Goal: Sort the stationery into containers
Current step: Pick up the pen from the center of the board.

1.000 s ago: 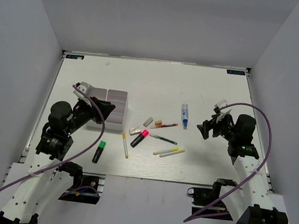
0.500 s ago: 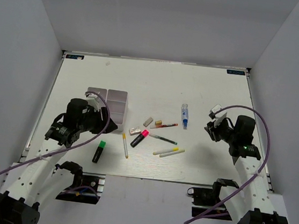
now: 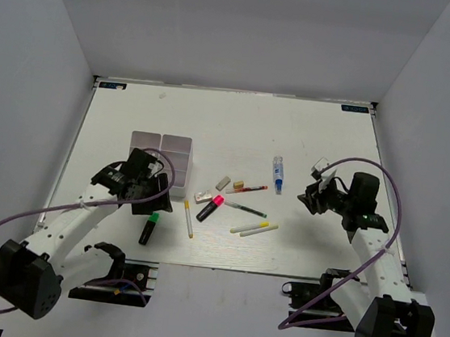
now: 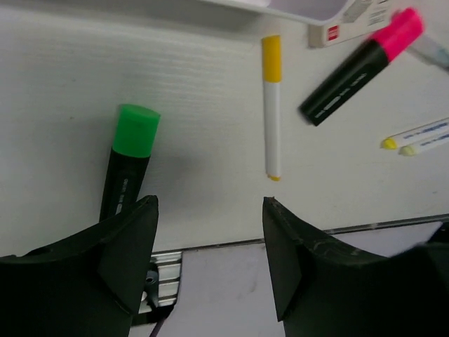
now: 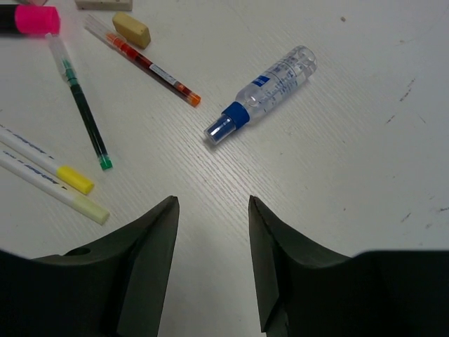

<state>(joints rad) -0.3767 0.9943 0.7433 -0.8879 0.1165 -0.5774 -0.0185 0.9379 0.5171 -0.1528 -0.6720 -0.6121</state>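
Observation:
The white divided tray (image 3: 176, 143) sits left of centre, its near left part hidden by my left arm. Loose stationery lies in front of it and to its right: a green-capped highlighter (image 3: 149, 229) (image 4: 130, 161), a yellow pen (image 3: 188, 219) (image 4: 271, 105), a pink highlighter (image 3: 210, 207) (image 4: 361, 67), erasers (image 3: 223, 183), a red pen (image 5: 144, 63), a green pen (image 5: 83, 112), two yellow-tipped white pens (image 3: 253, 229) (image 5: 49, 175) and a blue-labelled tube (image 3: 277, 174) (image 5: 270, 91). My left gripper (image 3: 157, 189) (image 4: 209, 202) hangs open and empty, above and right of the green highlighter. The right gripper (image 3: 310, 196) (image 5: 212, 200) is open and empty, near the tube.
A labelled white eraser (image 3: 203, 196) lies beside the pink highlighter, and a tan eraser (image 5: 131, 29) by the red pen. The table's near edge with a metal rail (image 4: 161, 270) runs just under my left fingers. Grey walls enclose the white table.
My left arm has swung down from beside the tray to the green highlighter, and its jaws have opened. The right gripper has shifted only slightly and stands narrower than before.

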